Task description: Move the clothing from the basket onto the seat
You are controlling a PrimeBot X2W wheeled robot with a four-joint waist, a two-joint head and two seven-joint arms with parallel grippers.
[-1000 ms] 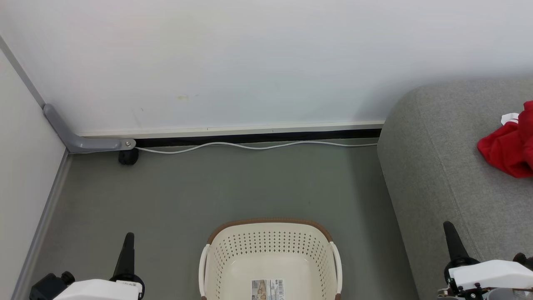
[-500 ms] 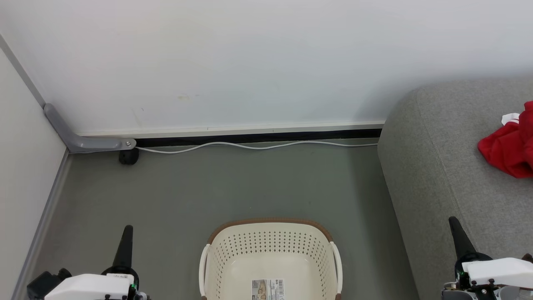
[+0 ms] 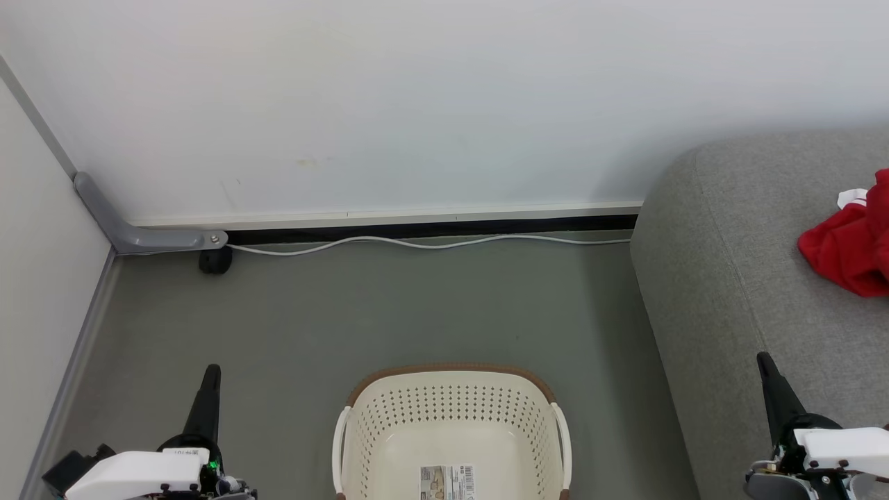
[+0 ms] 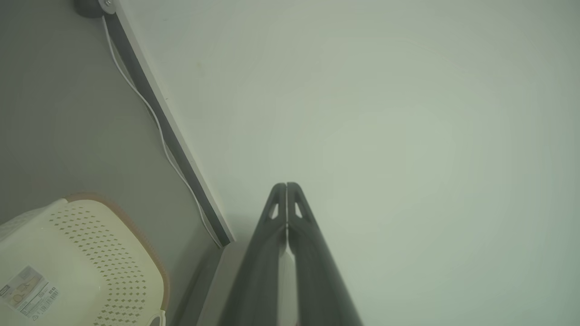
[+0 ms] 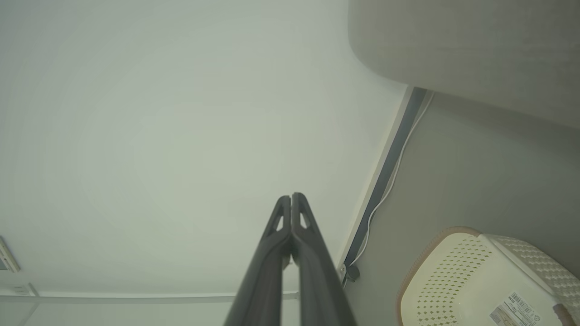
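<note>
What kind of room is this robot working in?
Probably a plain indoor room staged as a living space: a large grey woven-fabric sofa, a cream perforated plastic laundry basket on a grey-green floor, bare white walls.

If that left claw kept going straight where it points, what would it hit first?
Probably the white wall: in its wrist view the shut left gripper aims at bare wall, well clear of the basket. Depth is unclear.

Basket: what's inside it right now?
Inside the basket, the base is bare apart from a barcode label; nothing else is visible. Its near end runs off the picture, so that part is unseen.
</note>
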